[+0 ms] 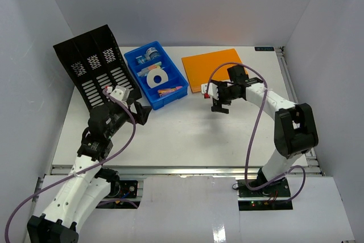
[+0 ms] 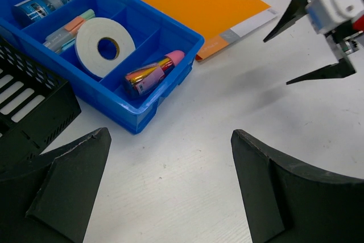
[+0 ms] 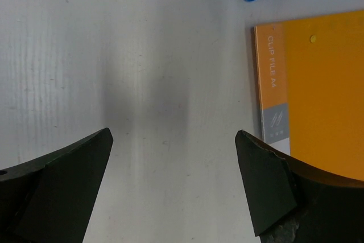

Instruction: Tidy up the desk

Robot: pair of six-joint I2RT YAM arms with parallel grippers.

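Observation:
The desk (image 1: pixel 187 135) is a white tabletop with a metal rail (image 1: pixel 182 170) along its front edge. My left gripper (image 1: pixel 143 112) is open and empty, high over bare desk just in front of the blue tray (image 1: pixel 142 56); in the left wrist view (image 2: pixel 170 140) nothing lies between its fingers. My right gripper (image 1: pixel 220 106) is open and empty, pointing down over bare desk beside the near-left corner of the orange clip file (image 1: pixel 215 69). The right wrist view (image 3: pixel 173 138) shows only white desk between its fingers, with the file (image 3: pixel 318 83) to the right.
The blue tray (image 2: pixel 122 115) holds a white tape roll (image 2: pixel 105 46), small blue jars, markers and a colourful bundle. A black slotted file rack (image 1: pixel 96 66) leans at the back left. White walls enclose the desk on three sides.

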